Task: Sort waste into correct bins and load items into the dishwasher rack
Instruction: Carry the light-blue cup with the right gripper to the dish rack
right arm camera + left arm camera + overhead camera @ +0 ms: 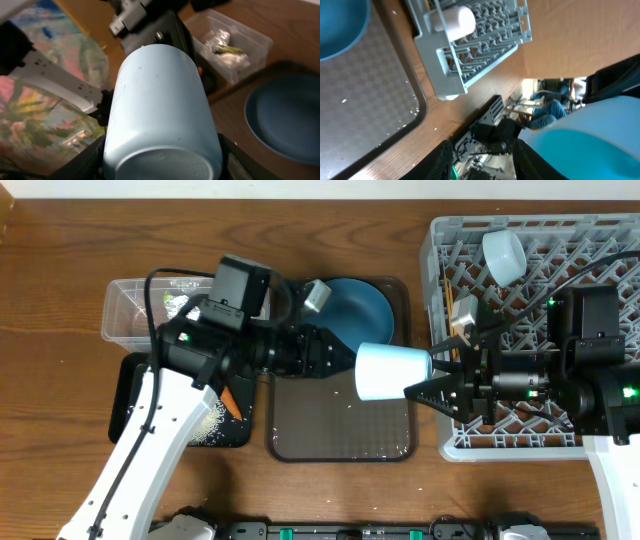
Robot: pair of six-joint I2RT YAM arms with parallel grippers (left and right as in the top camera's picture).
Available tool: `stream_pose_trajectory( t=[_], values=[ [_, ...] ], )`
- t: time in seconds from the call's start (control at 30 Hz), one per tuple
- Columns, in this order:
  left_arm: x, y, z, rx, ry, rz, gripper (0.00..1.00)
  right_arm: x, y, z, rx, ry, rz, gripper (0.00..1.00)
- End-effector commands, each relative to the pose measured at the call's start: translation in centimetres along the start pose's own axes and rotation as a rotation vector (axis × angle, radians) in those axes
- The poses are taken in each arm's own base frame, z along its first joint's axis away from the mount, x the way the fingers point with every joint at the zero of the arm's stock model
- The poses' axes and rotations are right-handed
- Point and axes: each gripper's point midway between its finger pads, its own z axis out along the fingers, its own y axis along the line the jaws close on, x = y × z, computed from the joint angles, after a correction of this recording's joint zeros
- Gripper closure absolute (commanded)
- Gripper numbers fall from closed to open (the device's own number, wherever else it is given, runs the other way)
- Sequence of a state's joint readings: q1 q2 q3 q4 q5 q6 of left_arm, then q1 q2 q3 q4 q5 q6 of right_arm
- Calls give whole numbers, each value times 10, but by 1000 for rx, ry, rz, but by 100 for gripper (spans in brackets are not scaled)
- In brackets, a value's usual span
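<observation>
The light blue cup (392, 371) lies sideways in the air over the brown tray, between my two arms. My right gripper (422, 388) is shut on its base end; both fingers press the cup's sides in the right wrist view (162, 115). My left gripper (340, 360) is at the cup's open mouth. Its fingers (482, 162) are spread with nothing between them, and the cup's rim (590, 145) is just beside one finger. The blue plate (362, 305) lies on the tray. The pale pink cup (505, 255) and chopsticks (452, 300) are in the grey rack (600, 240).
The brown tray (340, 440) carries a few rice grains. The clear tub (125, 310) holds foil and tissue (222, 42). The black bin (130, 420) holds the carrot (232, 405) and rice. A small pale part of my left gripper shows at the plate's left rim.
</observation>
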State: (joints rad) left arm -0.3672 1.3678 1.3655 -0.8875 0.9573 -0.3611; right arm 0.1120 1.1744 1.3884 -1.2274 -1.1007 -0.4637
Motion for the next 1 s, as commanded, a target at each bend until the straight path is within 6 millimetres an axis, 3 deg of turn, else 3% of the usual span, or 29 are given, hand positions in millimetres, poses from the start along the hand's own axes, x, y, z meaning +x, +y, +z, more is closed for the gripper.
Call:
stream_pose_trajectory(
  t=[0.0, 0.13, 0.23, 0.37, 0.47, 0.6, 0.77, 0.97],
  values=[
    [-6, 10, -7, -20, -31, -8, 57, 3, -18, -6, 119, 32, 79, 55],
    [-13, 17, -14, -32, -60, -26, 41, 23, -56, -17, 360, 113, 228, 59],
    [-16, 22, -16, -54, -75, -30, 19, 40, -88, -36, 600, 162, 350, 59],
    [-16, 22, -16, -54, -76, -30, 13, 68, -122, -81, 972, 218, 508, 60],
    [-16, 22, -16, -54, -76, -30, 11, 83, -131, -108, 1153, 248, 573, 59],
    [-16, 22, -16, -54, -76, -30, 8, 93, -132, -125, 1255, 272, 618, 57],
    [-16, 22, -16, -54, -76, -30, 6, 105, -138, -163, 1437, 276, 681, 55],
    [-16, 22, -16, -54, -76, -30, 5, 121, -154, -182, 1453, 253, 825, 56]
  ],
)
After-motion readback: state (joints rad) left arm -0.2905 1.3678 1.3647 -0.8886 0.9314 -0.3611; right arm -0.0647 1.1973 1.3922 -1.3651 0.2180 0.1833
